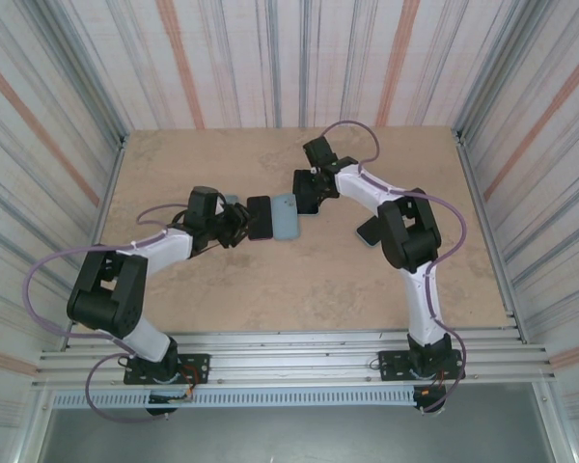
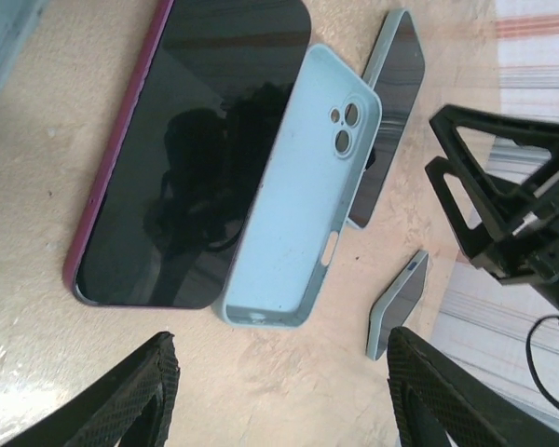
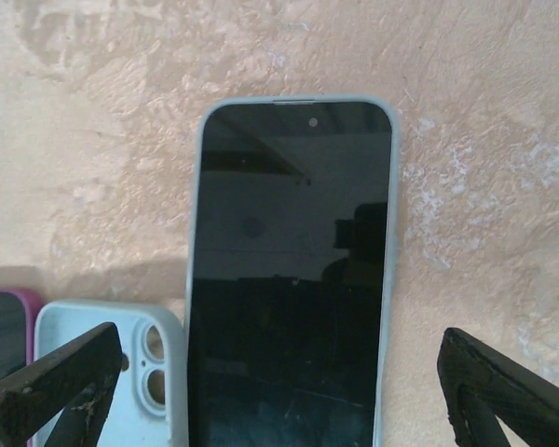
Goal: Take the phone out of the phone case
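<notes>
The light-blue phone case [image 2: 298,200] lies empty on the table, inside up, its camera holes showing; it is also in the top view [image 1: 286,218] and the right wrist view [image 3: 102,372]. The phone [image 3: 289,270], dark screen up with a pale blue rim, lies flat right beside the case's long side [image 2: 396,84]. My right gripper [image 3: 279,340] is open, one finger on each side of the phone's lower half with a gap on both sides [image 1: 308,200]. My left gripper [image 2: 281,352] is open over the left edge of a magenta-edged phone.
A second phone with a magenta edge [image 2: 186,140] lies screen up against the case's other side [image 1: 259,218]. A third phone [image 1: 370,230] lies by the right arm's elbow [image 2: 398,303]. Corrugated walls enclose the tabletop [image 1: 270,289].
</notes>
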{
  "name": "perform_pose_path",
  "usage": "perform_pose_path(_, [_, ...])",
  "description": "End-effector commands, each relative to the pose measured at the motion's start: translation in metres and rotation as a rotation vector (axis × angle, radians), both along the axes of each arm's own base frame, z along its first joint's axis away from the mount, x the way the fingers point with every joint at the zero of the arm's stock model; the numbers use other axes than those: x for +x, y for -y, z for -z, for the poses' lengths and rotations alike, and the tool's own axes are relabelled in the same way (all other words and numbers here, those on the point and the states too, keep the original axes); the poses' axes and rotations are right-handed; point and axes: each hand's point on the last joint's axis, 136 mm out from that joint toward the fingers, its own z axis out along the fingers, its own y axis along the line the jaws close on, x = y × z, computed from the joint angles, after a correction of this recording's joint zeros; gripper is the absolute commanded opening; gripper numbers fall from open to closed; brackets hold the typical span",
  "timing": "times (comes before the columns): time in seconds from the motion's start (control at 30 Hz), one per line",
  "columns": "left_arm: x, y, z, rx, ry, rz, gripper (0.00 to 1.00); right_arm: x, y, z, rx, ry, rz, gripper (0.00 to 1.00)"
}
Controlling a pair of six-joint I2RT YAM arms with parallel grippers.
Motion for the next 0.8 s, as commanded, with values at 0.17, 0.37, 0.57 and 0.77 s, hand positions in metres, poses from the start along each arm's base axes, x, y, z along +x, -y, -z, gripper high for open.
perform_pose_path(0.17, [-0.010, 0.004, -0.027, 0.007, 0.059, 0.085, 0.63, 0.014, 0.001, 0.010, -0.101, 0.008, 0.048, 0.90])
perform_pose_path(0.37, [-0.018, 0.007, -0.031, 0.011, 0.062, 0.113, 0.63, 0.018, 0.001, 0.024, -0.146, -0.010, 0.054, 0.90])
perform_pose_path(0.57, [-0.026, 0.007, -0.034, 0.017, 0.065, 0.137, 0.63, 0.019, 0.003, 0.035, -0.192, -0.034, 0.066, 0.89])
perform_pose_path(0.77, [-0.034, 0.005, -0.040, 0.030, 0.077, 0.160, 0.64, 0.015, 0.003, 0.043, -0.212, -0.065, 0.066, 0.89])
